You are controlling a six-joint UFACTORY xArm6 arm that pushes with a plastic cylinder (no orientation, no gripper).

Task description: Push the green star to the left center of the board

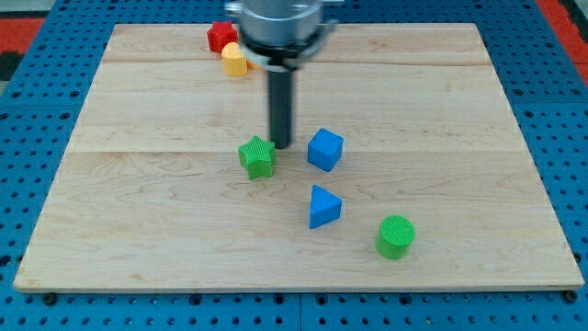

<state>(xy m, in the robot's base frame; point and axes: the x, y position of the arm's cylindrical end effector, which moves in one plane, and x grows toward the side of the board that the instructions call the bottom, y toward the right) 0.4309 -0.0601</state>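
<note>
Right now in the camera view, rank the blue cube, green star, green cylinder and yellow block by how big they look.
1. Blue cube, green star and green cylinder: they look alike, and the cylinder sits nearer the view's bottom.
2. Yellow block: smallest, partly hidden, nearer the view's top.

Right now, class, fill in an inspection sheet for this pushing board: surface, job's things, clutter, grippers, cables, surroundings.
Surface: pale wooden board, flat, made of joined planks.
Job's things: green star near the board's middle; my tip sits just at its upper right edge, contact cannot be told.
Clutter: blue cube right of the tip; blue triangular block below it; green cylinder toward the view's bottom right; red block and yellow block at the view's top, partly hidden.
Grippers: none, only the rod.
Cables: nothing seen.
Surroundings: blue perforated base.
</note>
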